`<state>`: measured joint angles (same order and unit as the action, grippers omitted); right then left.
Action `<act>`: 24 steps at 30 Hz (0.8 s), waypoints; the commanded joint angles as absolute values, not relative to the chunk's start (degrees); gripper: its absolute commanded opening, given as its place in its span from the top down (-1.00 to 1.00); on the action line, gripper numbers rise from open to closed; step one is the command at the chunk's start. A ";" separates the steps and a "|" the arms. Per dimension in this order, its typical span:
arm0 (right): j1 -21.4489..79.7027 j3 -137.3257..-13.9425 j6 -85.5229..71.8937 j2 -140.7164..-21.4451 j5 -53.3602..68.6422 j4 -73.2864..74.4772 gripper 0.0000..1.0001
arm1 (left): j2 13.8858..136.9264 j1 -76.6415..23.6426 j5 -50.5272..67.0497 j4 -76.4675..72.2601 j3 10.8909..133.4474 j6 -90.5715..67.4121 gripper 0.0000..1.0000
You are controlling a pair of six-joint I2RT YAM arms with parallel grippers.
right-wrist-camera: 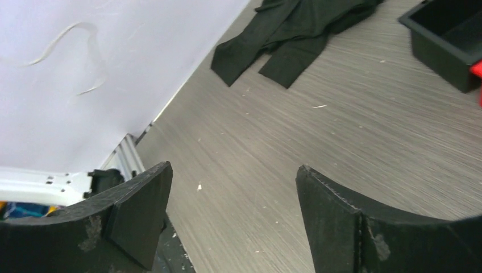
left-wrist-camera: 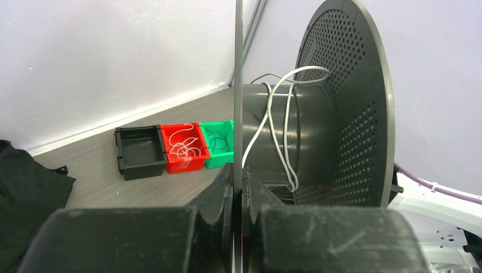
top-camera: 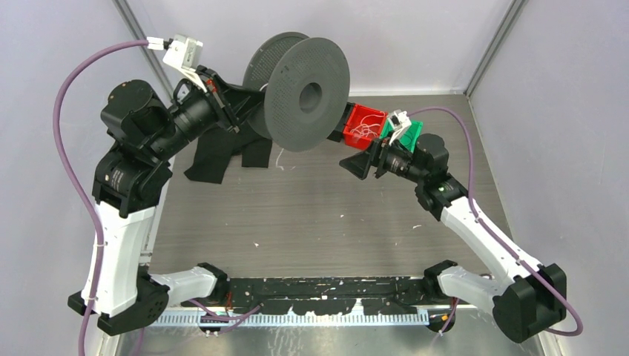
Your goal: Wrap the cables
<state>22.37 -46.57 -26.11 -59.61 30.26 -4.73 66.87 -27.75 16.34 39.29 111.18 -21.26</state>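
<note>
My left gripper (top-camera: 248, 104) is shut on one flange of a dark grey perforated spool (top-camera: 308, 93) and holds it up in the air at the back. In the left wrist view my jaws (left-wrist-camera: 239, 170) pinch the thin flange edge-on, and a white cable (left-wrist-camera: 278, 131) loops loosely round the spool's hub (left-wrist-camera: 307, 136). More white cables (left-wrist-camera: 185, 147) lie curled in a red bin (left-wrist-camera: 185, 165), which also shows in the top view (top-camera: 369, 111). My right gripper (top-camera: 356, 165) is open and empty, just below the spool and beside the red bin; its fingers (right-wrist-camera: 136, 210) hang over bare table.
A black bin (left-wrist-camera: 139, 168) and a green bin (left-wrist-camera: 219, 158) holding thin dark wires flank the red bin. A black cloth (top-camera: 222, 156) lies at the back left, also seen in the right wrist view (right-wrist-camera: 290, 28). White walls close the back and sides.
</note>
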 commanded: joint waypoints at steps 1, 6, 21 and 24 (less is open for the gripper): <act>22.61 -46.70 -32.57 -61.70 37.77 -14.83 -0.76 | 65.57 -27.95 17.38 31.11 111.87 -22.87 0.99; 23.76 -42.47 -35.59 -61.20 30.84 -27.13 -0.79 | 65.39 -27.95 17.40 30.94 111.54 -22.68 0.99; 33.34 -45.86 -36.78 -71.99 26.47 -37.31 -0.80 | 65.92 -27.95 18.58 29.64 111.20 -23.96 0.99; 35.60 -48.01 -38.28 -75.41 26.24 -39.57 -0.80 | 65.75 -27.95 18.44 29.85 111.09 -23.99 0.99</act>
<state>32.99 -43.77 -36.10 -72.58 27.29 -31.70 66.89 -27.75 17.47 37.65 110.54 -22.41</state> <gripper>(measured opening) 0.898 0.037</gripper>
